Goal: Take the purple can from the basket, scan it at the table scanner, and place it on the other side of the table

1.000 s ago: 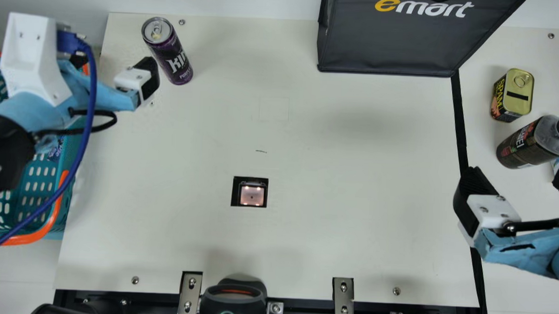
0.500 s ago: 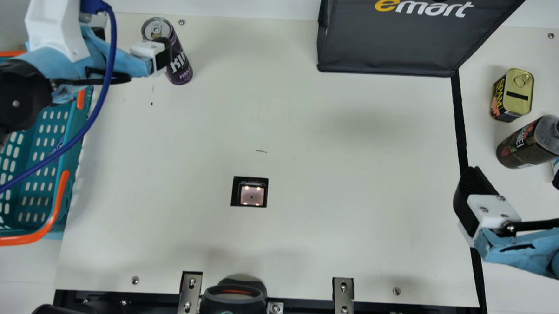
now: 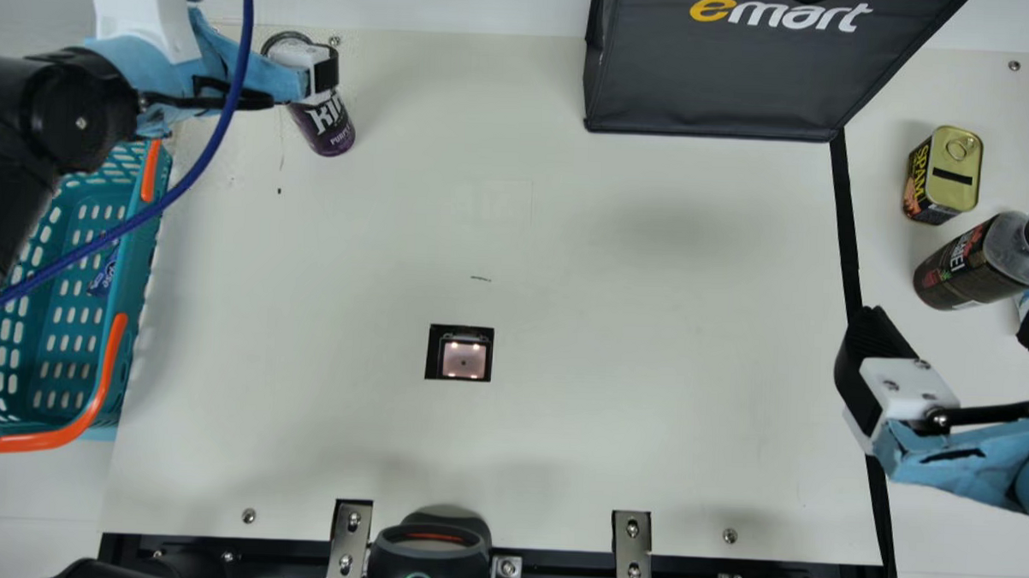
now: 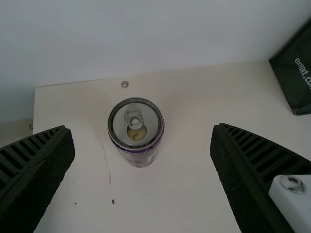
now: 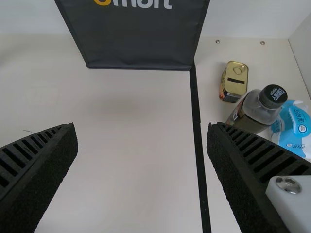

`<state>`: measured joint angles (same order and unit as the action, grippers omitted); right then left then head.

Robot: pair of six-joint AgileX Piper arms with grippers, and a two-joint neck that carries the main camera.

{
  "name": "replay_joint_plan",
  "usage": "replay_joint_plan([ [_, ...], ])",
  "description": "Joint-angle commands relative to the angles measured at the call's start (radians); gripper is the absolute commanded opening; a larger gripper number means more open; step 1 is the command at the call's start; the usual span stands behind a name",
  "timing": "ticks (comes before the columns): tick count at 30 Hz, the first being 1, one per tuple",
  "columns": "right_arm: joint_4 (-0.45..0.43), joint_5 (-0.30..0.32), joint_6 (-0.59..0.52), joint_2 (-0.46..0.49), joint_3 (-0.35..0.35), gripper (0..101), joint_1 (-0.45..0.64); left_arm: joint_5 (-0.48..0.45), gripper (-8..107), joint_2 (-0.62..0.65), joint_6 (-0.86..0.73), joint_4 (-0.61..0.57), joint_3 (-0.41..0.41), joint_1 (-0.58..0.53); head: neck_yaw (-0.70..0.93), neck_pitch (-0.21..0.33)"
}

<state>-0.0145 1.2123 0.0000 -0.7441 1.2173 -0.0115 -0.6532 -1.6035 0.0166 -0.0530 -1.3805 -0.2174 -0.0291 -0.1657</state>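
In the main view my left gripper (image 3: 320, 75) is over the purple can (image 3: 329, 130), hiding part of its top. The can stands on the table (image 3: 616, 327) near the back left corner. The left wrist view has the can (image 4: 135, 127) between the spread fingers of my left gripper (image 4: 143, 129), touching neither. The table scanner (image 3: 464, 360) is a lit square set in the tabletop. At the right side, my right gripper (image 3: 950, 326) stands open; in the right wrist view nothing is between the fingers of my right gripper (image 5: 141, 129).
A teal basket (image 3: 141, 284) with orange handles is off the table's left edge. A black bag (image 3: 718, 82) stands at the back. Past a black line at the right are a yellow-topped tin (image 3: 945, 176), a dark bottle (image 3: 965, 266) and a blue-white pack (image 5: 297, 127).
My left arm has moved toward the back and to the right, from beside the can to over it. The can and my right arm have stayed where they were.
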Motion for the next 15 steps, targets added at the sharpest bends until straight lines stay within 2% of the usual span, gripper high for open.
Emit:
replay_joint_plan([
  [1,0.0,0.0,0.0,0.0,0.0,95,0.0,0.003,90,-0.009,0.017,0.021,-0.006,-0.002,0.002,0.027],
  [7,0.0,0.0,0.0,0.0,0.0,95,0.0,0.023,90,-0.042,0.043,0.045,-0.01,-0.01,0.002,0.027],
  [15,0.0,0.0,0.0,0.0,0.0,95,0.0,0.104,90,-0.077,0.058,0.073,0.028,-0.008,0.002,0.027],
])
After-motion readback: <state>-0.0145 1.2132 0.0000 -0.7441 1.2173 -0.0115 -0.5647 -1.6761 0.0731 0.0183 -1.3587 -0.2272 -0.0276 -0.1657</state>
